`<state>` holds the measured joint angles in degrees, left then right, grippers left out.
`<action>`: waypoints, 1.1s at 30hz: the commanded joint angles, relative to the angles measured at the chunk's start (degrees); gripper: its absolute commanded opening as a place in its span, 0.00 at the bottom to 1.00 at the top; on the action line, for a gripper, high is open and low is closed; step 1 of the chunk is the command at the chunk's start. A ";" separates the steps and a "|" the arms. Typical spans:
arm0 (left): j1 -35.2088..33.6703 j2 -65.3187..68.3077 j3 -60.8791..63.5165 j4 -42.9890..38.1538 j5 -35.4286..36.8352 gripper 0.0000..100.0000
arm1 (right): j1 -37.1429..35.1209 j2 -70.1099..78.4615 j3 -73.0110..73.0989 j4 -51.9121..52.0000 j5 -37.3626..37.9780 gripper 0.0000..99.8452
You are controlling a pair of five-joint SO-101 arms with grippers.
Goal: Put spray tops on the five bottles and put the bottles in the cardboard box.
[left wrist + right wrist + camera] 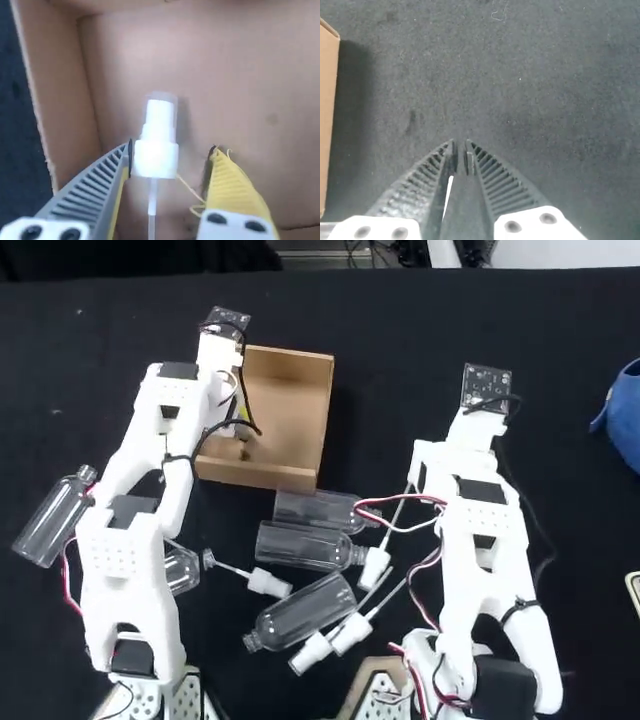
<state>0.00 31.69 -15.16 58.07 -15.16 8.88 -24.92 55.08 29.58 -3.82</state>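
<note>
So the left claw point(171, 150) is down inside the cardboard box point(240, 75), jaws partly open. A white spray top point(156, 150) sits between them, up against the grey finger with a clear gap to the yellow one, so it isn't pinched. The right claw point(460, 145) is closed with nothing in it, hanging over the black cloth point(545, 75) right of the box. None of the bottles are in the box. One bottle point(55, 515) lies out at the far left and a second bottle point(185, 570) is half hidden under the left arm point(125, 550). A bunch of three bottles point(305, 545) lies near the box's near side, mixed with loose spray tops point(270, 583) and with red and white wires point(400, 512) crossing over them. There's a blue thing point(625, 425) at the right edge.
</note>
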 commanded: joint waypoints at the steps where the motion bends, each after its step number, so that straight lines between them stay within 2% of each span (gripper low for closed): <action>1: -0.22 -0.26 -3.82 0.62 -0.53 0.12 | -0.79 -1.80 -0.13 -1.14 -0.26 0.02; 4: -0.13 -0.26 -5.05 2.99 -0.53 0.02 | -0.79 -1.80 -0.13 -1.14 -0.26 0.02; 5: -0.04 -0.26 -5.76 3.87 -0.53 0.04 | -0.79 -1.80 -0.13 -1.14 -0.26 0.02; 14: 0.31 -0.26 -12.88 9.05 -0.18 0.03 | -0.79 -1.80 -0.13 -1.14 -0.26 0.02; 21: -0.22 0.35 -13.41 9.93 -0.53 0.03 | -0.79 -1.80 -0.13 -1.14 -0.26 0.02; 33: -1.45 0.35 -18.15 19.34 -0.53 0.03 | -0.79 -1.80 -0.13 -1.14 -0.26 0.02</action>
<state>-0.18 33.10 -28.97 75.74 -15.34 8.88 -24.92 55.08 29.58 -3.82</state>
